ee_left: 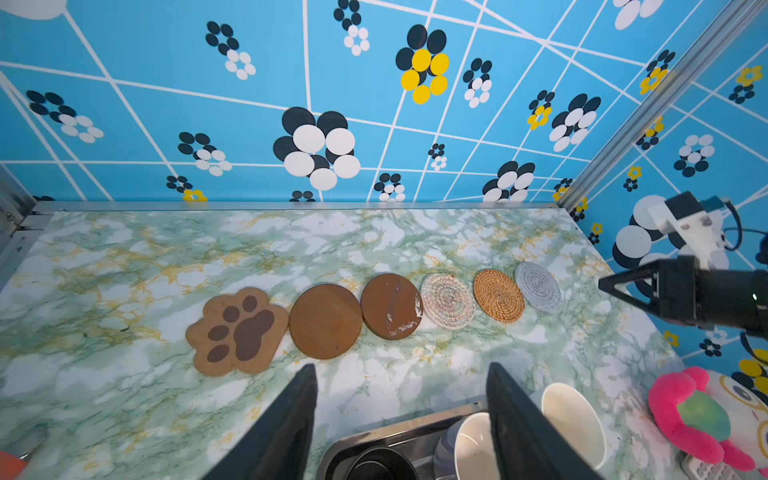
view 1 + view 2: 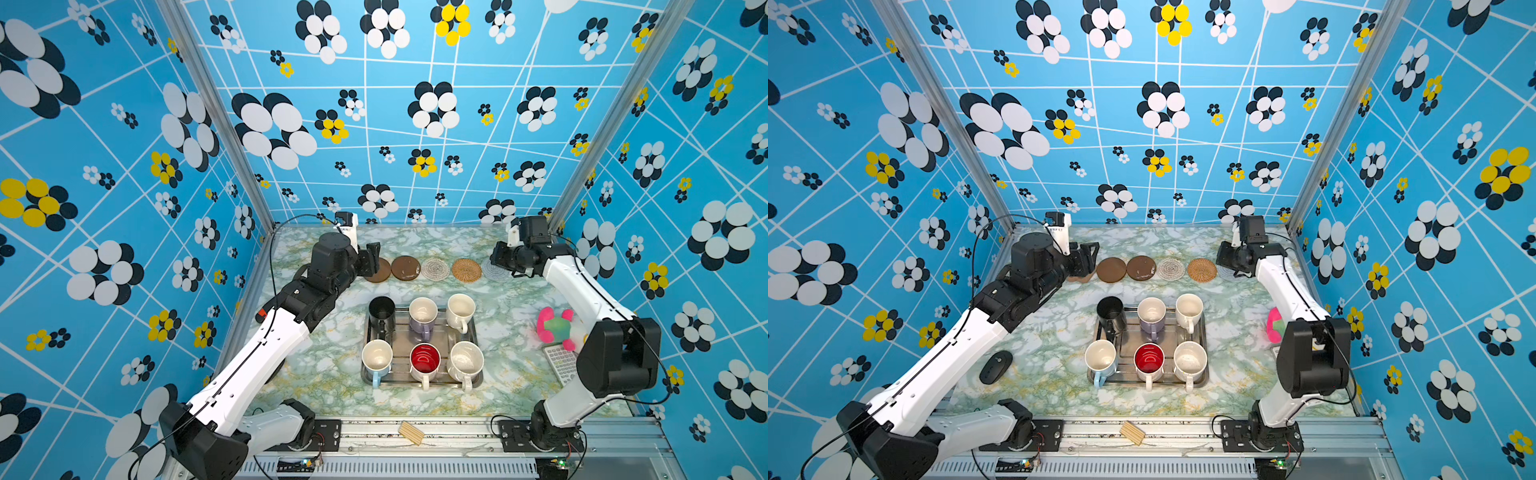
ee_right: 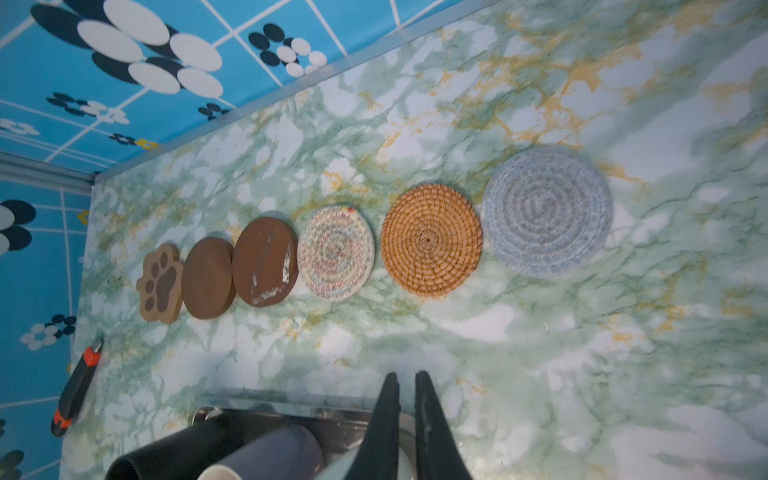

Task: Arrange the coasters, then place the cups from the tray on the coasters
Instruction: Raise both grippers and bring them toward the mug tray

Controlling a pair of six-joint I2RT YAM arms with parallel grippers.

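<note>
Six coasters lie in a row along the back: the brown paw [image 1: 237,330], two brown discs [image 1: 325,321] [image 1: 390,306], a whitish woven disc [image 1: 448,301], a rattan disc [image 1: 498,295] and a grey spiral disc [image 1: 538,286]. Nearer the front, the steel tray [image 2: 401,361] holds several cups: black [image 2: 381,309], lavender [image 2: 423,311], cream [image 2: 460,309], light blue [image 2: 377,357], red-inside [image 2: 424,359] and speckled [image 2: 465,359]. My left gripper [image 1: 401,368] hangs open and empty over the row's left end [image 2: 372,259]. My right gripper [image 3: 406,374] is above the grey disc [image 2: 496,255], with only a thin slit between its jaws and nothing held.
A pink plush toy [image 2: 555,328] and a keypad [image 2: 561,363] lie at the right, under the right arm. A black mouse [image 2: 995,365] sits at the left front. An orange box cutter [image 3: 77,382] lies by the left wall. A small wooden piece [image 2: 411,432] rests on the front rail.
</note>
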